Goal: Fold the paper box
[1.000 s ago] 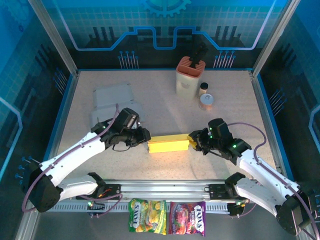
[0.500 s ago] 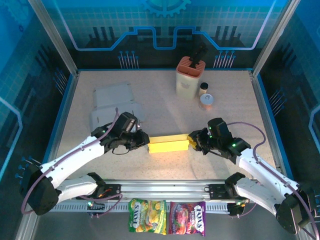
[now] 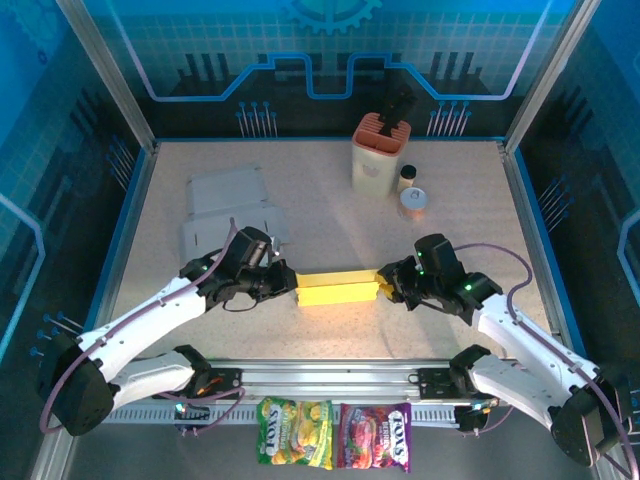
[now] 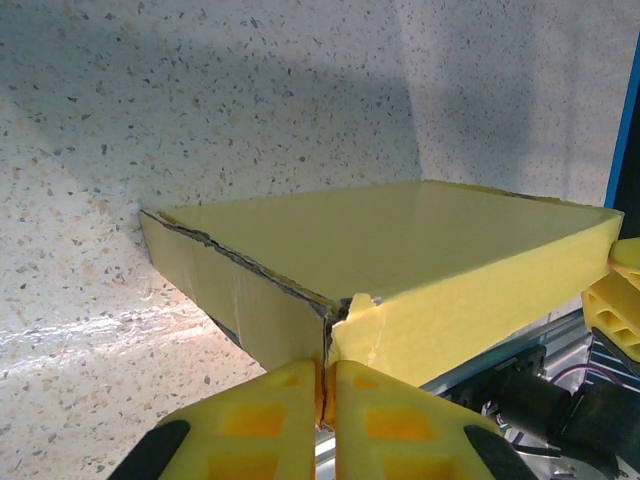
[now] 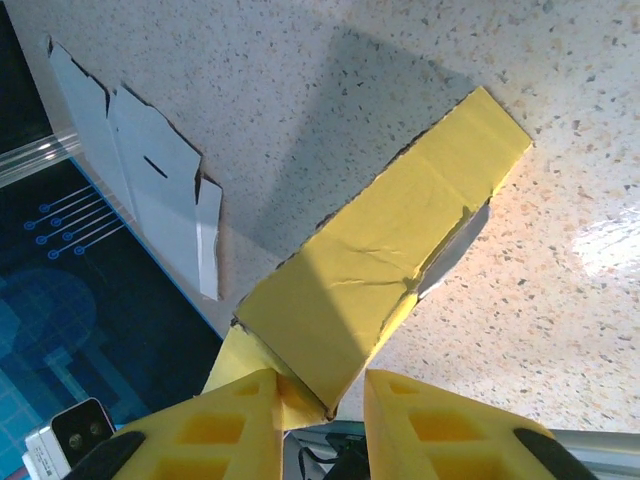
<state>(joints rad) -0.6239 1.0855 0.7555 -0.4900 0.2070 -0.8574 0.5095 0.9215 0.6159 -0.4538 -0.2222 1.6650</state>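
The yellow paper box (image 3: 338,288) stands mid-table, long side left to right. My left gripper (image 3: 291,283) is at its left end. In the left wrist view its jaws (image 4: 328,395) are pressed together on a thin torn cardboard edge at the box's near corner (image 4: 345,310). My right gripper (image 3: 386,286) is at the box's right end. In the right wrist view its fingers (image 5: 322,400) stand either side of the box's end corner (image 5: 330,330), with a yellow flap against the left finger and the right finger close beside the box.
Flat white cardboard blanks (image 3: 228,210) lie at the back left, also in the right wrist view (image 5: 150,180). An orange-topped holder (image 3: 380,150), a small bottle (image 3: 407,178) and a can (image 3: 413,203) stand at the back right. Two candy bags (image 3: 335,434) lie beyond the front rail.
My left gripper has sunk a little at the box's left end and closed its jaws on the corner edge. The right gripper and the box have hardly moved.
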